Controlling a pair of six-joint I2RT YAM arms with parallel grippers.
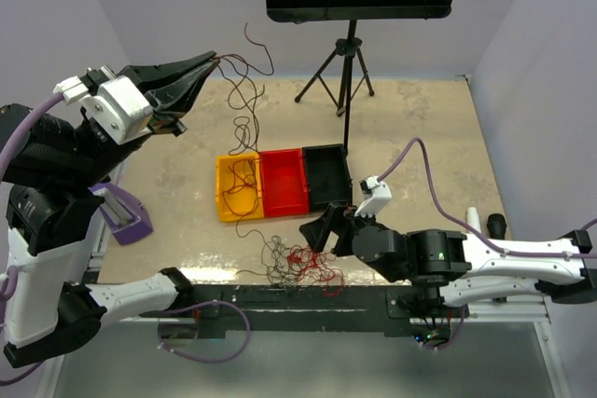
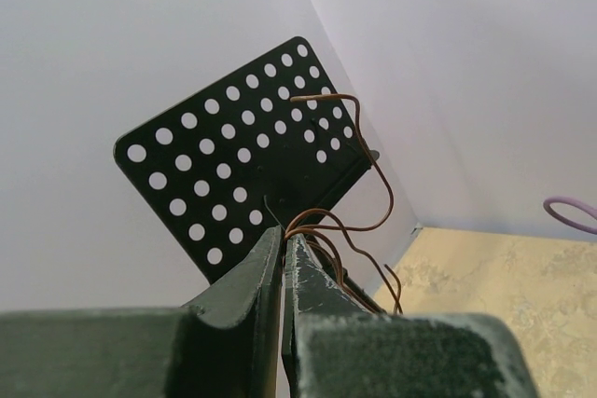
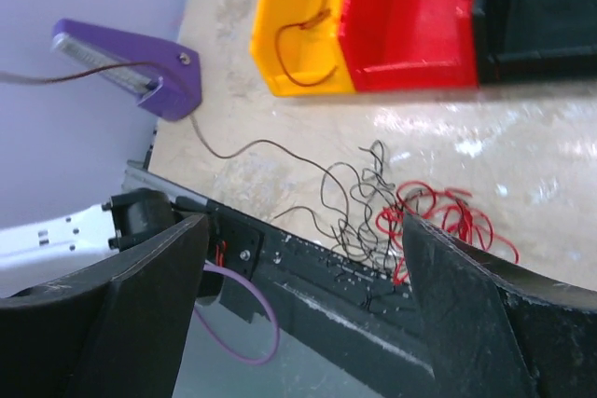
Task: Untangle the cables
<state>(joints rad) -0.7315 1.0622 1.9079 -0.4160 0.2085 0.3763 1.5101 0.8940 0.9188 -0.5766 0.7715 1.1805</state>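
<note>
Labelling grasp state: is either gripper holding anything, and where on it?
Left gripper is shut on a brown cable near one end; the rest trails down toward the yellow bin. Right gripper is open, holding nothing.

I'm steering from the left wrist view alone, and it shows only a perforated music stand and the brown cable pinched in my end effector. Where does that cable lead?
Observer: From the left end effector, raised high, the brown cable hangs down into the yellow bin.
Operator: Is the right arm gripping the rest of the cables?
Observer: No. The right end effector is open and holds nothing. It is poised by the tangle of dark and red cables, which lies at the near edge of the table.
</note>
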